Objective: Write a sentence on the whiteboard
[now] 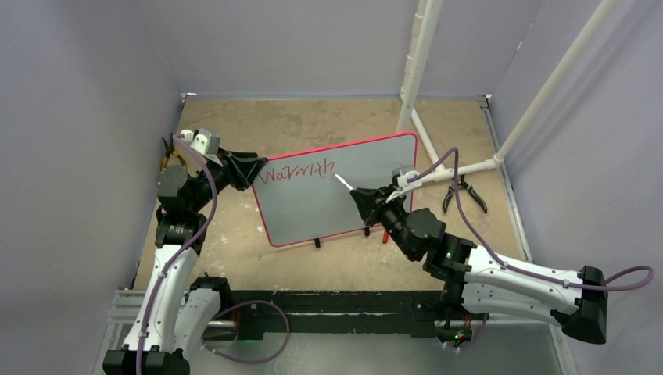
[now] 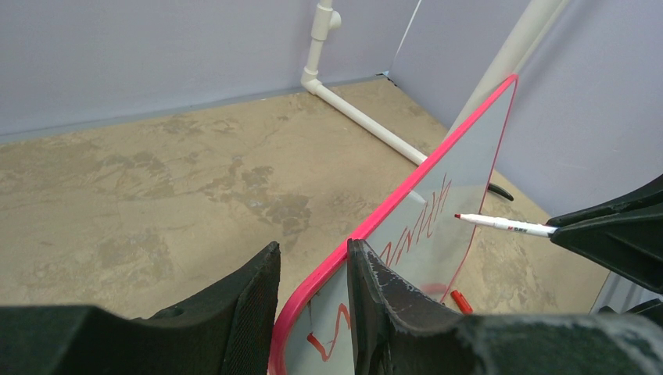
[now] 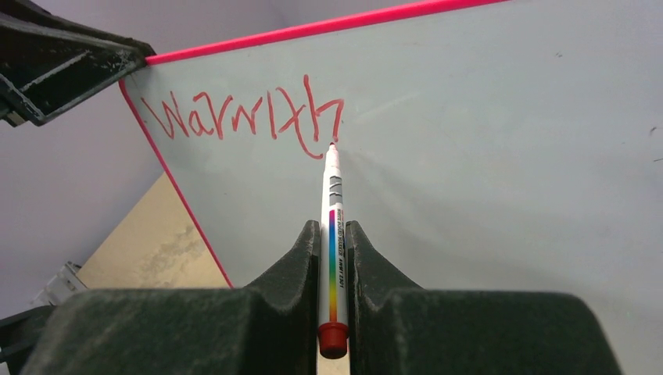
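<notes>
Mottled tan table (image 1: 328,117), red-rimmed whiteboard (image 1: 313,211), thin red "Warmth" lettering (image 1: 295,173).

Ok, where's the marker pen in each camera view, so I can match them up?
Top external: marker at centre, over the whiteboard.
Left wrist: marker at right, tip pointing left.
Right wrist: marker at bottom centre, held in the right gripper.
Shared landmark: the red word "Warmth".

Soft, even light fills all three views, cool and faintly violet on the walls (image 1: 94,62). Shadows are faint, and the whiteboard (image 1: 336,199) reads flat, matte grey. From above, the bottom edge is dimmer. In the wrist views the black fingers (image 3: 281,273) near the lens look soft, while the marker (image 3: 331,195) and red lettering (image 3: 242,117) are sharp.
</notes>
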Robot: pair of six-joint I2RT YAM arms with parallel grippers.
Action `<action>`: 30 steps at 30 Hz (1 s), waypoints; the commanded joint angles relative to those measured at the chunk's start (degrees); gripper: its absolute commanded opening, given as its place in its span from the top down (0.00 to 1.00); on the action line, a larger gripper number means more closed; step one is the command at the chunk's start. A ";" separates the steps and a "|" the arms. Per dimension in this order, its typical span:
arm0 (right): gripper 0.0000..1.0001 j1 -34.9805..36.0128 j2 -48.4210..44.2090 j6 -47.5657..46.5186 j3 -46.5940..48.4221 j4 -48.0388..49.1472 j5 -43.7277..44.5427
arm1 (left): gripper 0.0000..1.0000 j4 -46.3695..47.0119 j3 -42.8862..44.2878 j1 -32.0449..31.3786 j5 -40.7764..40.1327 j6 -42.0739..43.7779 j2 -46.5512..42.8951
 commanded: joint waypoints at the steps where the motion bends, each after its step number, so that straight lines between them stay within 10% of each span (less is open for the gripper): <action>1: 1.00 -0.47 -1.94 -1.68 2.95 -2.03 2.86 | 0.65 -0.59 -0.45 0.04 0.74 0.89 -0.23; 30: 1.00 -4.65 -1.93 -0.10 1.92 -3.73 3.80 | 0.65 -0.67 -0.54 0.00 0.89 0.99 -0.39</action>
